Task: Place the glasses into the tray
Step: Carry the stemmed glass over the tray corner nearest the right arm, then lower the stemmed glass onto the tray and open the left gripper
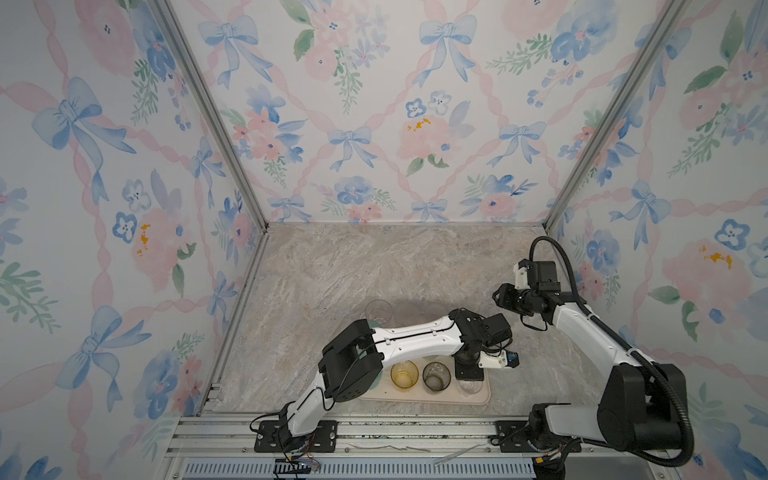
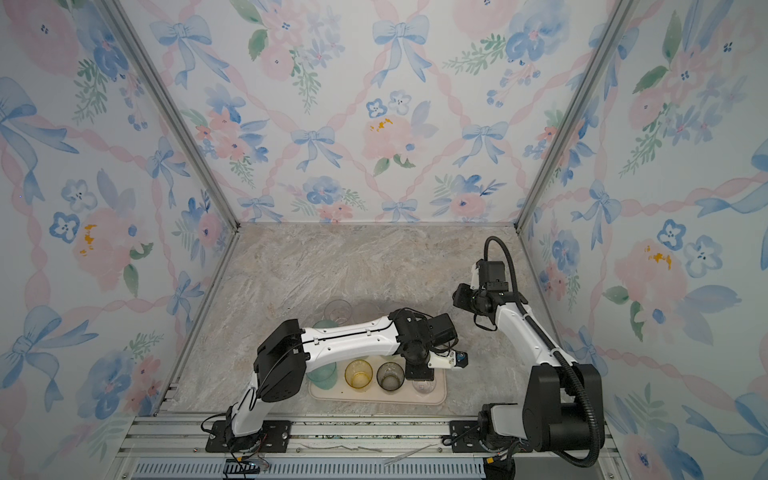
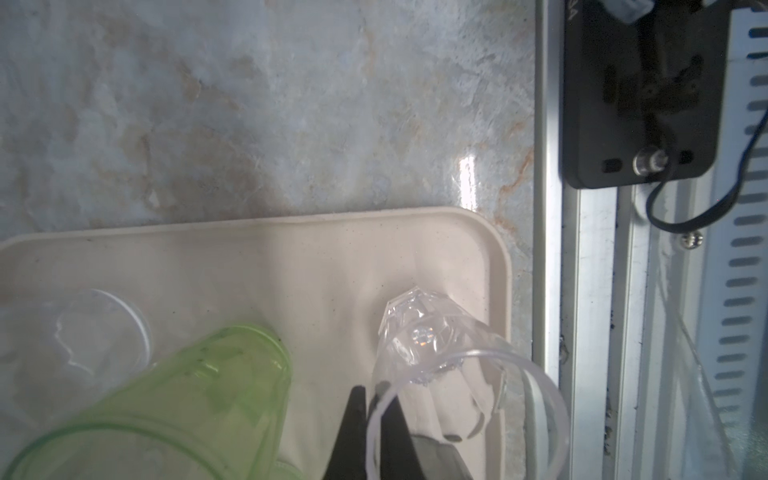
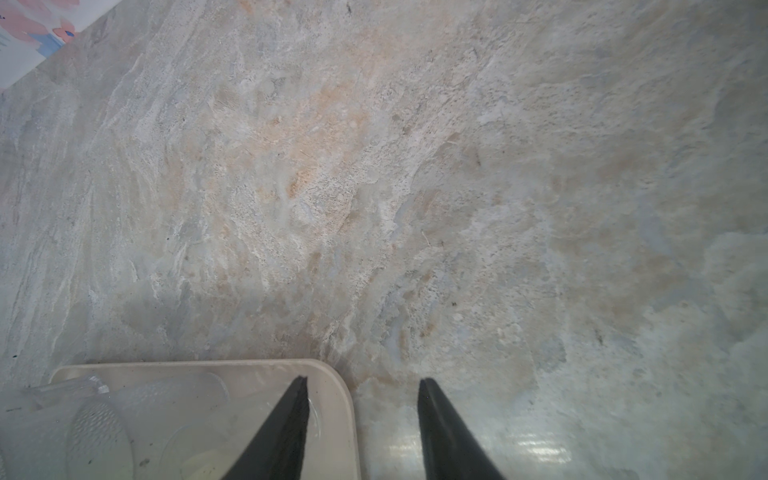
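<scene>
Looking down in both top views: beige tray (image 1: 486, 401) near the front of the table (image 1: 332, 270), carrying one amber glass (image 1: 404, 374), one grey glass (image 1: 436, 376) and one clear glass (image 1: 469, 387). My left arm (image 2: 345, 336) hides most of one teal glass (image 2: 322, 372).

Left wrist view: my left pincer (image 3: 376, 402) is clamped on the clear glass's rim, with one green glass (image 3: 187, 395) beside it.

Right wrist view: my right pincer (image 4: 362, 379) is apart and empty. Glasses in the tray are blurred.

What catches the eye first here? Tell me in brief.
The left gripper pinches the rim of a clear glass at the right end of the tray. Beside it in the tray stand an amber glass and a smoky grey glass. The right gripper hangs open and empty above the marble table.
</scene>
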